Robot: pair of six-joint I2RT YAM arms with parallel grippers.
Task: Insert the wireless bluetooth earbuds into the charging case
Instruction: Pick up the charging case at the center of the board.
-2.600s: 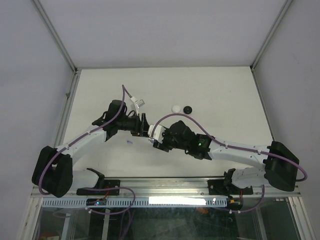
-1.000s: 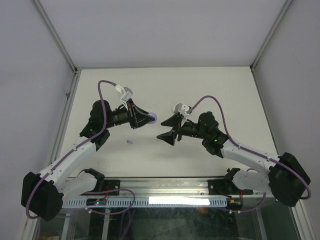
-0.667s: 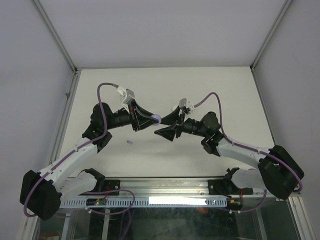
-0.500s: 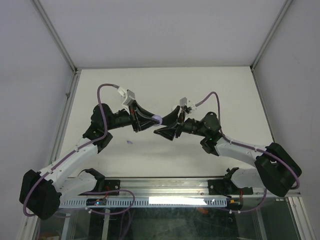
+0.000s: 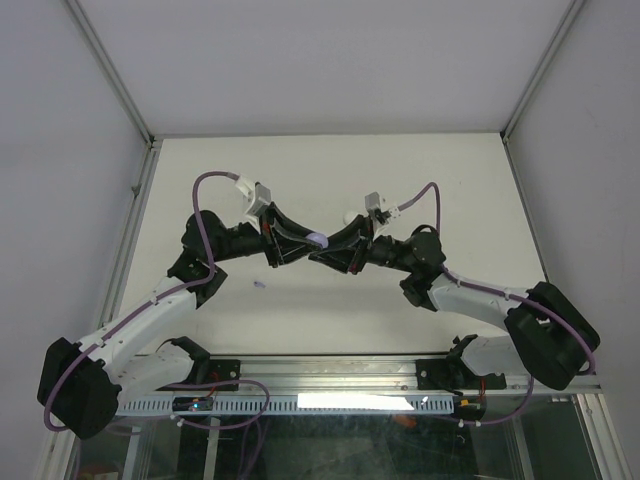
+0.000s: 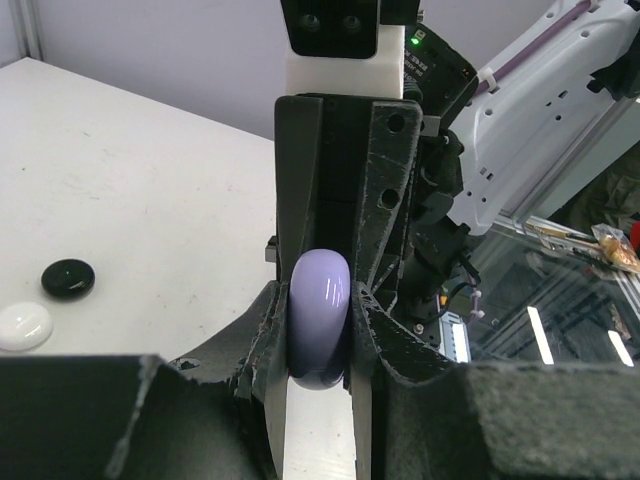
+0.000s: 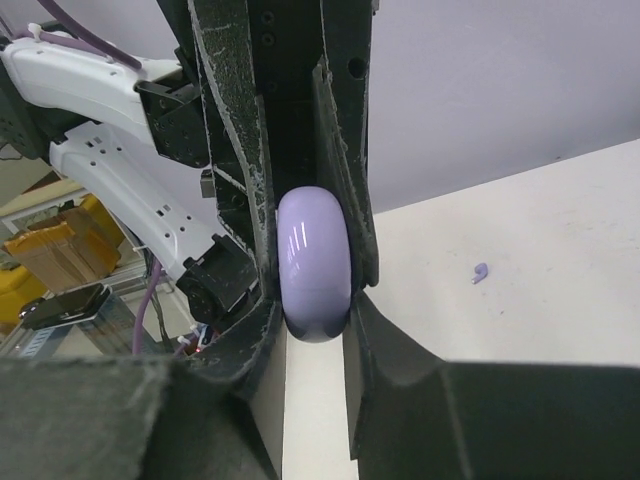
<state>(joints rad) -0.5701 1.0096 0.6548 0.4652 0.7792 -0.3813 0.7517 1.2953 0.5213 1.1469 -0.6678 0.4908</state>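
Both arms meet above the middle of the tabletop point(image 5: 430, 170). The lavender case point(image 6: 320, 315), a rounded disc seen edge-on, is held in the air between them. The left fingers point(image 6: 255, 335) are closed against its two flat sides. The right fingers point(image 7: 385, 350), coming from the opposite direction, also press on the case's sides. One lavender earbud point(image 7: 480, 272) lies loose on the tabletop, well apart from the case and nearer the left arm. A black case point(image 6: 67, 277) and a white case point(image 6: 22, 326) rest side by side farther back.
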